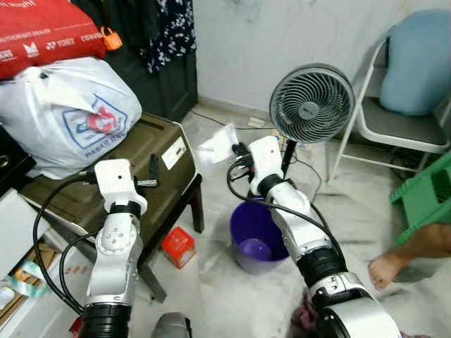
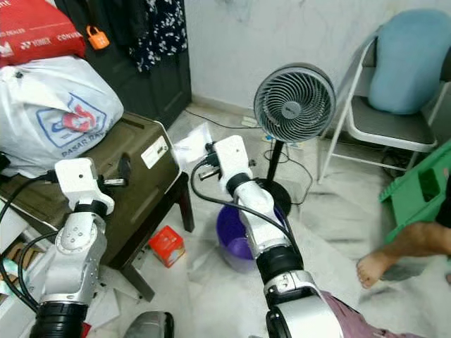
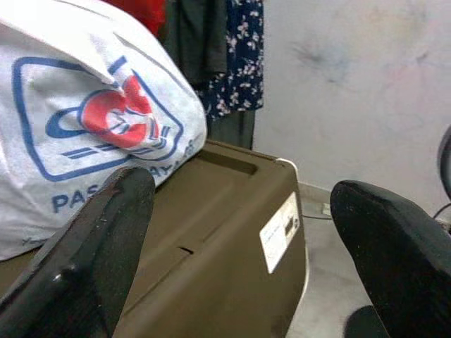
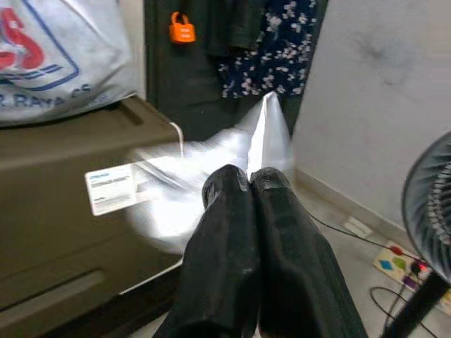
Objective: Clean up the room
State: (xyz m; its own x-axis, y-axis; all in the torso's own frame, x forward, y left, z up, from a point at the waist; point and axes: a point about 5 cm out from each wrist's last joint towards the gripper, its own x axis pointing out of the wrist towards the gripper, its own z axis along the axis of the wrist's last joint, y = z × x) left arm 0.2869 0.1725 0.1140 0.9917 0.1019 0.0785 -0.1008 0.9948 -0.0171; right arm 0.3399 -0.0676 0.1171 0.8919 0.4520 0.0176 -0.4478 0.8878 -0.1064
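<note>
The right pincer (image 4: 248, 184) pinches a crumpled white wrapper (image 1: 217, 146) above the purple bin (image 1: 257, 241), right of the brown case (image 1: 151, 169). It looks light, limp (likely slippery), best held at its edge. The left pincer (image 3: 246, 253) gapes wide, empty.

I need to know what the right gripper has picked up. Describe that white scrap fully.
The white scrap looks like thin, crinkled plastic or paper, pale and partly translucent, blurred in these views. It is pinched between the shut fingertips of the right gripper and fans out beyond them, with one pointed corner standing up. It hangs in the air, raised above the purple bucket, beside the brown case and in front of the standing fan. Whether it touches the case cannot be told.
</note>
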